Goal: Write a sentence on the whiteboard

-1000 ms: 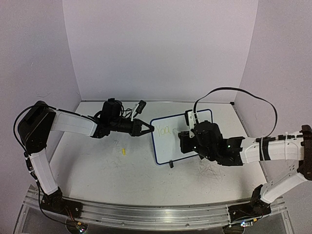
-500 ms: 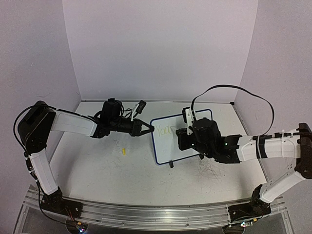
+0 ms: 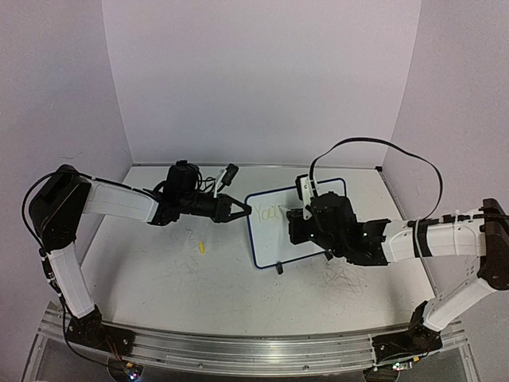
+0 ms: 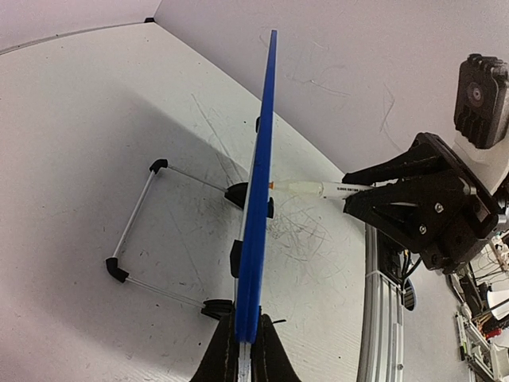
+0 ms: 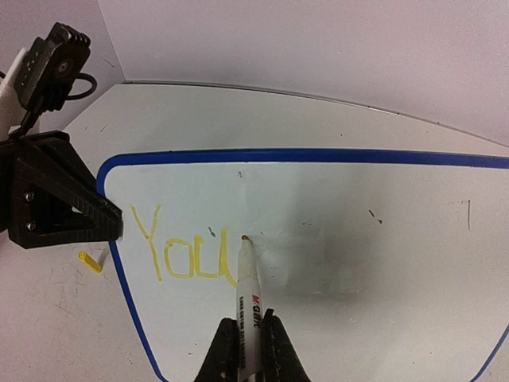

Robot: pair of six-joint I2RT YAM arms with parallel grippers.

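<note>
Both arms on the whiteboard (image 3: 266, 243), one steadying, one writing.

The board stands a little toward 3 o'clock from the middle of the table (image 3: 159, 278), seen edge-on as a blue rim in the left wrist view (image 4: 258, 199). The left gripper (image 3: 242, 210) is clamped on its 9 o'clock rim, fingers pinched tight on the edge (image 4: 245, 350). The right gripper (image 5: 246, 338) is closed around a white marker (image 5: 248, 302) that rises from 6 o'clock, its tip against the board face just at 3 o'clock of the last letter. The sentence (image 5: 181, 256) so far reads "You" (pale yellow, faint from above (image 3: 269, 212)) near the board's 9 o'clock side. A small yellow piece (image 3: 203, 247) lies on the table at 8 o'clock of the board, well apart from it.
</note>
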